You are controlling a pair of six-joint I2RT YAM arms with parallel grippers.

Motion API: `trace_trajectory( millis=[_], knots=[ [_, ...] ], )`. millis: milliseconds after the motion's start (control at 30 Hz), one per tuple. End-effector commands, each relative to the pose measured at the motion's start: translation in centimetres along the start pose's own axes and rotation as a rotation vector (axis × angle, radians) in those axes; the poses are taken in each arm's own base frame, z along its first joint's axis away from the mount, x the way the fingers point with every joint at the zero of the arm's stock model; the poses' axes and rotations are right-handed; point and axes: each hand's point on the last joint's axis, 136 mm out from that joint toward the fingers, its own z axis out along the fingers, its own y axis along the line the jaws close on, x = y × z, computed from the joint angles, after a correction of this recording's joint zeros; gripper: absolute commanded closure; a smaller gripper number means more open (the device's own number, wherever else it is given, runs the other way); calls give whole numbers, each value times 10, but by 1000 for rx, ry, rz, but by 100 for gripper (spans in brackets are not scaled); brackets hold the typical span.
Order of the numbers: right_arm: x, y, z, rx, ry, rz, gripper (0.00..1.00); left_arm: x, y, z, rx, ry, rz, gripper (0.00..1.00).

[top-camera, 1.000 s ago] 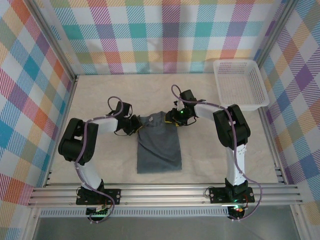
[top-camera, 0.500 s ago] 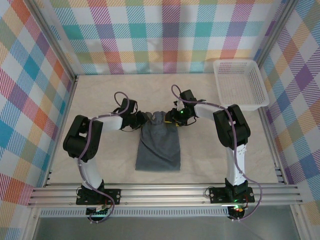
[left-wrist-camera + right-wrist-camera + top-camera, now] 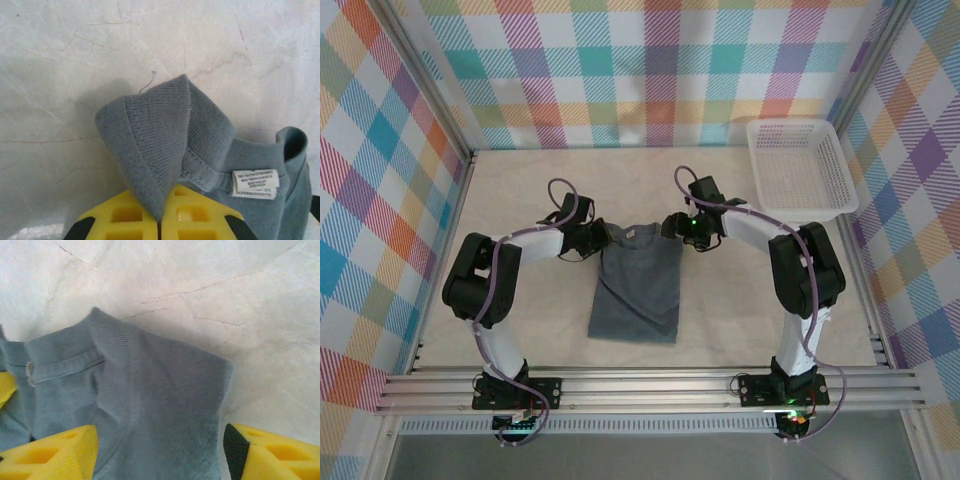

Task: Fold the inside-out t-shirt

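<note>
Left pincer [image 3: 159,220]: jaws pressed together on a pinch of the ribbed collar of the inside-out t-shirt [image 3: 638,290]; a white care label [image 3: 255,184] sits just beside the pinch. Right pincer [image 3: 160,455]: jaws wide apart, straddling the opposite shoulder corner. Cloth lies between its yellow fingers [image 3: 50,452] but is not clamped, and whether the pads touch it cannot be told. The t-shirt lies at the middle of the surface [image 3: 520,180] as a narrow strip, its long axis running from far edge to near edge, collar end toward the far edge. Both pincers stand at that collar end, the left at its left corner, the right at its right corner, about equally near. Judgement: the coming move would lift the t-shirt by this far end, which calls for the right jaws to close first. A white mesh basket [image 3: 800,165] stands in the far right corner, well apart.
</note>
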Motion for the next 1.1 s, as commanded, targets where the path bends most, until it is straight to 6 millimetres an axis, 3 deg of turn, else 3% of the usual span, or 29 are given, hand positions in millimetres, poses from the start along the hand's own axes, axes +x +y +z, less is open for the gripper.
trace_trajectory(
  millis=[0, 233, 300, 400, 467, 567, 667, 733, 833, 900, 967, 1067],
  knots=[
    [7, 0, 25, -38, 61, 55, 37, 4, -5, -5, 13, -4, 16, 100],
    [22, 18, 52, -88, 141, 35, 44, 1, -7, -6, 39, -33, -5, 100],
    [22, 22, 53, -118, 142, 31, 59, 1, -10, -6, 58, -34, -1, 100],
    [15, 34, 47, -159, 132, 14, 91, -3, -17, -8, 89, -43, 3, 100],
    [3, 46, 33, -183, 103, -4, 100, -13, -26, -17, 120, -62, -5, 100],
    [-25, 74, -9, -256, 24, -47, 100, -45, -49, -51, 226, -134, -30, 100],
    [-56, 114, -70, -368, -76, -126, 100, -81, -83, -108, 350, -234, -13, 100],
    [-71, 144, -119, -438, -159, -222, 100, -98, -110, -157, 432, -311, 31, 100],
    [-78, 180, -181, -545, -276, -359, 100, -102, -146, -222, 529, -420, 134, 100],
    [-74, 193, -206, -606, -332, -425, 100, -91, -155, -247, 570, -464, 198, 100],
    [-65, 192, -210, -639, -353, -452, 100, -71, -147, -246, 545, -470, 265, 100],
    [-39, 162, -163, -621, -242, -399, 100, -33, -105, -206, 432, -403, 281, 100]
  ],
)
